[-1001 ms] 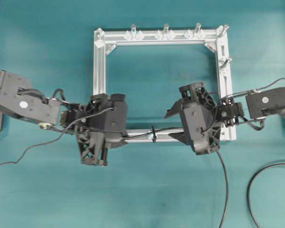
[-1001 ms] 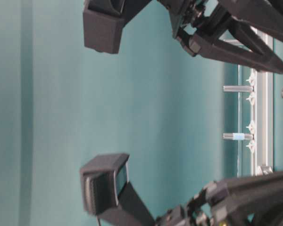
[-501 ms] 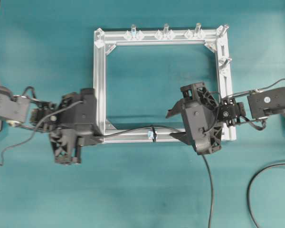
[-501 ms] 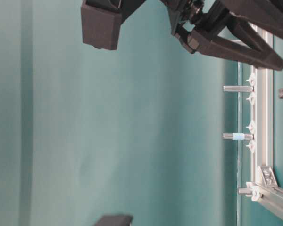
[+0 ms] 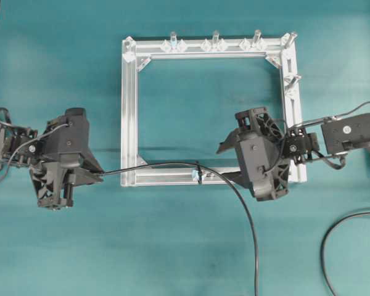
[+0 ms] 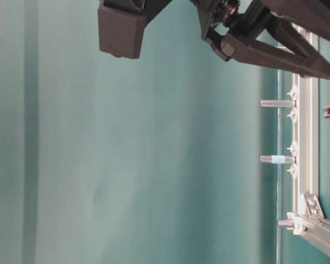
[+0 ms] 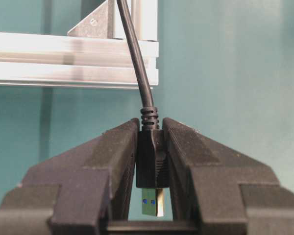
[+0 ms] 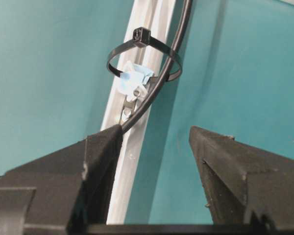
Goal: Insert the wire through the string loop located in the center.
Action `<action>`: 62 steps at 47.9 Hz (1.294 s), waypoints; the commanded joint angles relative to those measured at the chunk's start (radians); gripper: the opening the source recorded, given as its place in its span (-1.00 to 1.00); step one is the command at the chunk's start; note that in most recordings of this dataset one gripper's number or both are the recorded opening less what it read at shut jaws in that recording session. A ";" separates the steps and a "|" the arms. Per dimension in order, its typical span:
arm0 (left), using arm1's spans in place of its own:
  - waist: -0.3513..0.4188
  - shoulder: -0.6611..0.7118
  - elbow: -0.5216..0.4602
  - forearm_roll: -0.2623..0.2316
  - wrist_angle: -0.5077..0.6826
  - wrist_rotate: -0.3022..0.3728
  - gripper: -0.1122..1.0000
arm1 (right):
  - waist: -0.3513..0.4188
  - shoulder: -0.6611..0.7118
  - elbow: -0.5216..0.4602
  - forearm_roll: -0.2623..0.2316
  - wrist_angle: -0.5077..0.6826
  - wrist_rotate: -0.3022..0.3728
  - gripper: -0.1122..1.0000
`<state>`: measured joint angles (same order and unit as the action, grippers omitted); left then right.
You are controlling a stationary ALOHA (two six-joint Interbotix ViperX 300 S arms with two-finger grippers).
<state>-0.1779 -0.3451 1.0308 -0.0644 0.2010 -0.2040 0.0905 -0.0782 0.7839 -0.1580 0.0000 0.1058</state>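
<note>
Your left gripper (image 5: 89, 176), clamped on the plug of the wire (image 5: 234, 191), now sits well left of the frame (image 5: 129, 111), having pulled more wire through the string loop (image 8: 143, 61). Your right gripper (image 8: 154, 166) stays spread, just beside the loop, holding nothing.

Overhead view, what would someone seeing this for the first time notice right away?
The square aluminium frame on the teal table, with the wire threaded through the string loop on its near bar. The left hand, off the frame's left corner, is shut on the wire's plug, while the right hand stands open beside the loop.
</note>
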 commanded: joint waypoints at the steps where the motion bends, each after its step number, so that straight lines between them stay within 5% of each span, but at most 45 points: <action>1: -0.005 -0.002 -0.009 0.000 -0.003 -0.006 -0.45 | 0.003 -0.021 -0.020 0.003 -0.003 0.002 0.30; 38: -0.005 0.175 -0.006 -0.002 -0.015 -0.009 -0.47 | 0.002 -0.021 -0.032 0.002 0.003 0.002 0.30; 62: -0.002 0.186 -0.035 -0.002 -0.014 -0.097 -0.57 | 0.002 -0.021 -0.026 0.002 0.003 0.002 0.30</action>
<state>-0.1764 -0.1488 1.0170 -0.0644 0.1871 -0.2715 0.0905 -0.0767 0.7747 -0.1580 0.0077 0.1058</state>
